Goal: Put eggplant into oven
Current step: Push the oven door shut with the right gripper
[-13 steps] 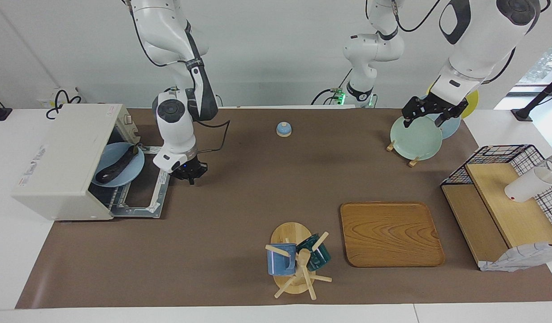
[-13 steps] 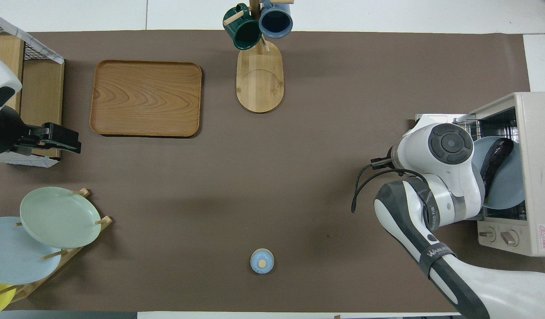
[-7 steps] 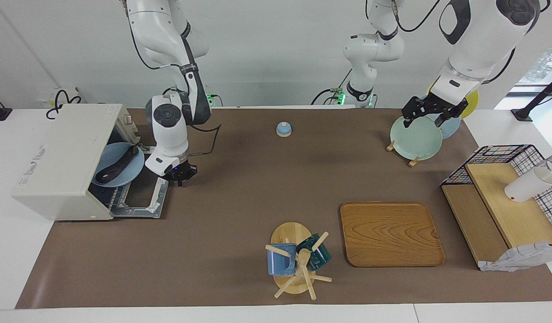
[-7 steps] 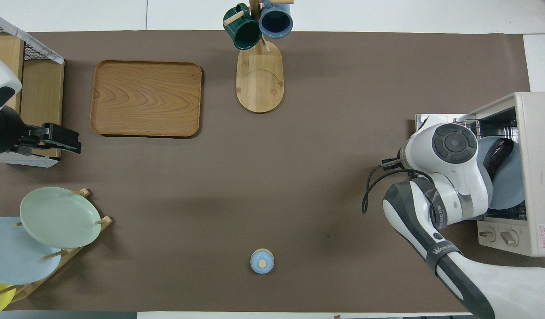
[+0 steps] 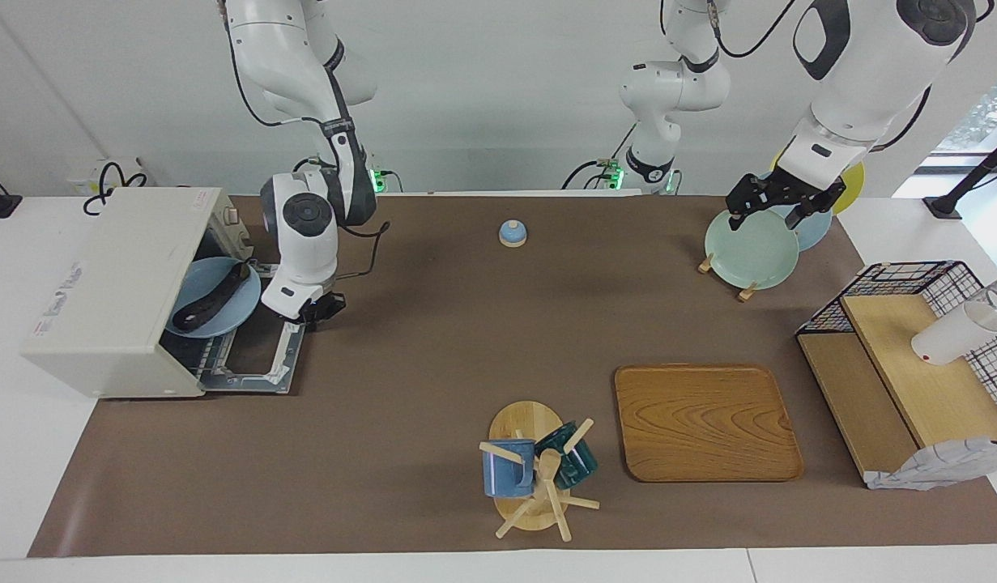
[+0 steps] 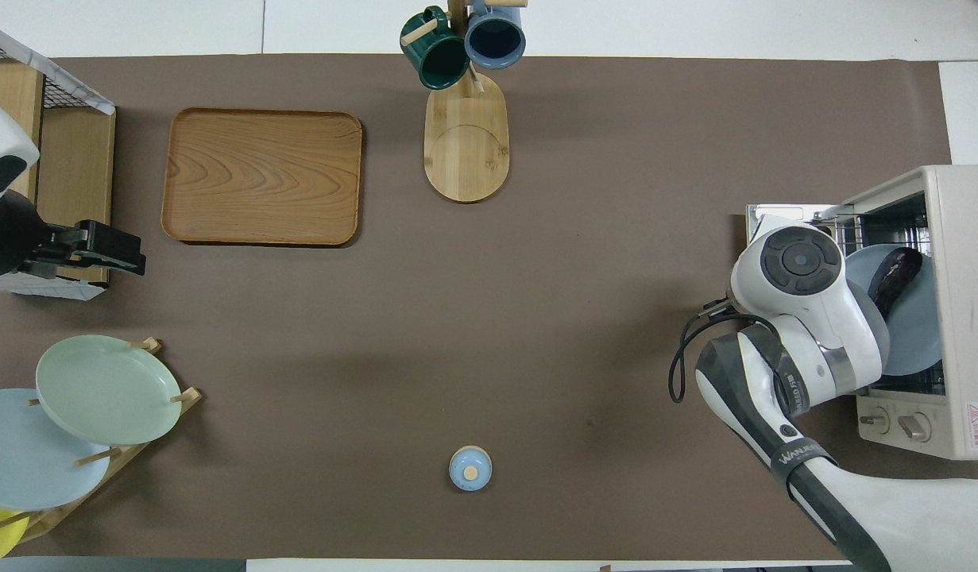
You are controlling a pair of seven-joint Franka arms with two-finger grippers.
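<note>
The cream-white oven (image 5: 109, 291) stands at the right arm's end of the table, its door (image 5: 259, 356) folded down flat. A blue plate (image 5: 223, 320) rests in its open mouth, with the dark eggplant (image 5: 210, 300) lying on it. From overhead, the eggplant (image 6: 894, 274) shows just inside the oven (image 6: 965, 318), partly covered by the right wrist. My right gripper (image 5: 321, 311) is shut and holds nothing, low over the door's outer edge. My left gripper (image 5: 777, 206) waits open between the shelf and the plate rack.
A rack with a green plate (image 5: 749, 247) stands at the left arm's end, with a wire-and-wood shelf (image 5: 911, 356) and white cup (image 5: 956, 332) beside it. A wooden tray (image 5: 705, 421), a mug tree (image 5: 534, 478) and a small blue bell (image 5: 512, 233) stand mid-table.
My right gripper, shut throughout, has moved sideways toward the oven and now hangs at the open door's edge. The eggplant, plate and left arm have not moved.
</note>
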